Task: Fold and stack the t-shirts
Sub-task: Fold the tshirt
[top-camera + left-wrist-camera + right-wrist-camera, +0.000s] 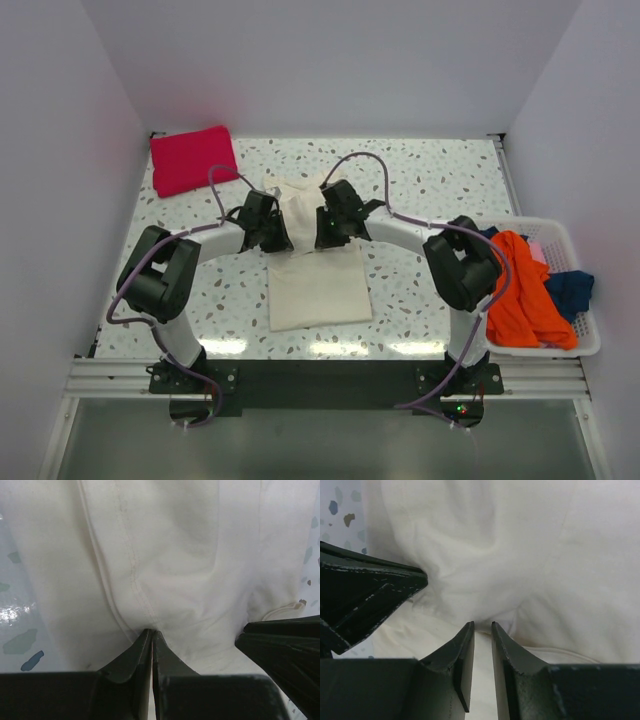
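Cream t-shirt [318, 285] lying mid-worktop [420, 190], its far part hidden under both arms, the left end effector [151, 632] pinched closed on a crease of it, the right end effector [482, 625] narrowly parted at the cloth with its grip unclear; folded red t-shirt [193, 158] far left, orange t-shirt [520, 290] and blue t-shirt [572, 290] heaped in a white basket [592, 335] at right.

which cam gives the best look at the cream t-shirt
The top external view: only it shows the whole cream t-shirt lying on the table. The left wrist view shows just a seamed fold pinched in the left hand; the right wrist view shows rumpled cloth at the right hand, its fingers slightly apart.
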